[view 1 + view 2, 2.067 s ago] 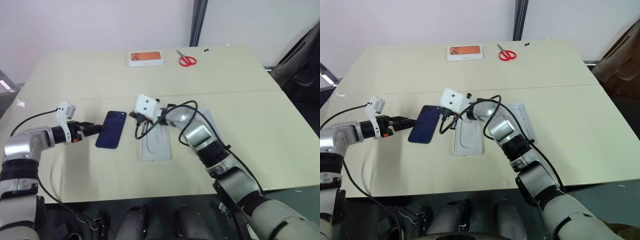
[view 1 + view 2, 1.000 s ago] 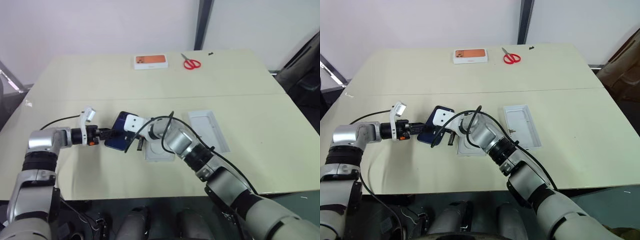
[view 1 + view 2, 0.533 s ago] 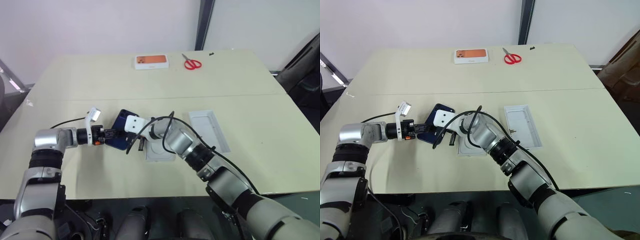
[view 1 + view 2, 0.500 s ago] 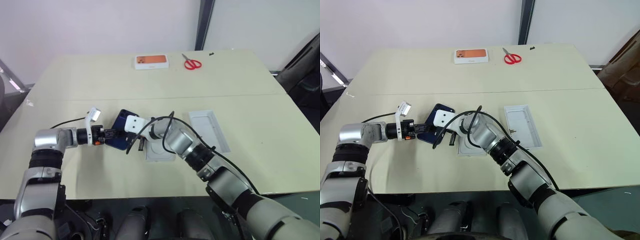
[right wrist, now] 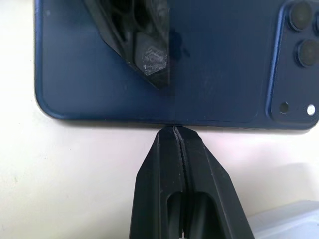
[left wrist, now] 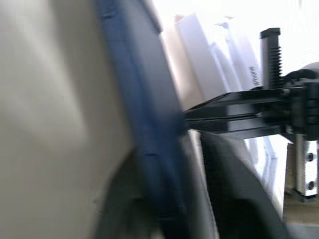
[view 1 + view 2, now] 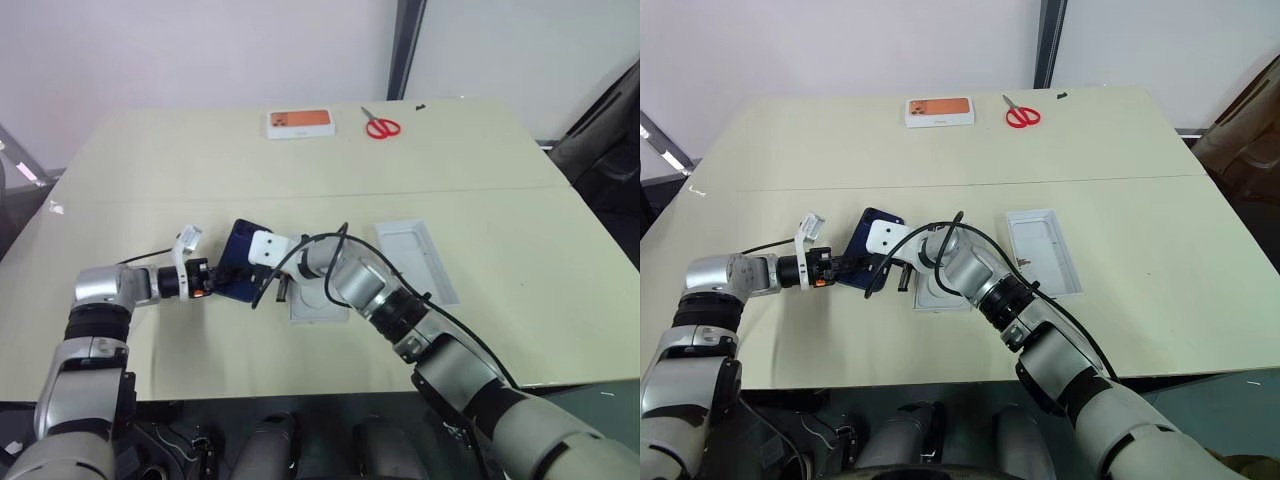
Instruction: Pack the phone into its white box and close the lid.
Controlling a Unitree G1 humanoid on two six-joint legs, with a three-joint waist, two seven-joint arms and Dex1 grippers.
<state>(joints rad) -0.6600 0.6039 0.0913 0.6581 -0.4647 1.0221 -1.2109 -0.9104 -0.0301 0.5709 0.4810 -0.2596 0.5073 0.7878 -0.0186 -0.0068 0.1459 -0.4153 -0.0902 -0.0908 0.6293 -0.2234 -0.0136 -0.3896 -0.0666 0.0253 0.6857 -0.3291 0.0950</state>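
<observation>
The dark navy phone [image 7: 238,270] lies back up on the table, just left of the white box [image 7: 322,303], with its camera cluster [image 5: 299,35] at one corner. My left gripper [image 7: 218,278] is closing on the phone's left edge, and one finger [image 5: 144,45] lies across its back. My right gripper [image 5: 174,129] is shut, with its tips against the phone's long edge on the box side. My right arm covers part of the white box. The lid [image 7: 418,262] lies open side up to the right of the box.
A white-and-orange phone box [image 7: 300,122] and red scissors [image 7: 380,127] lie near the table's far edge. A seam [image 7: 480,187] runs across the table behind the work area.
My left gripper has gone from wide open to partly open at the phone's left edge, and its wrist has rolled a little. The right arm has come down.
</observation>
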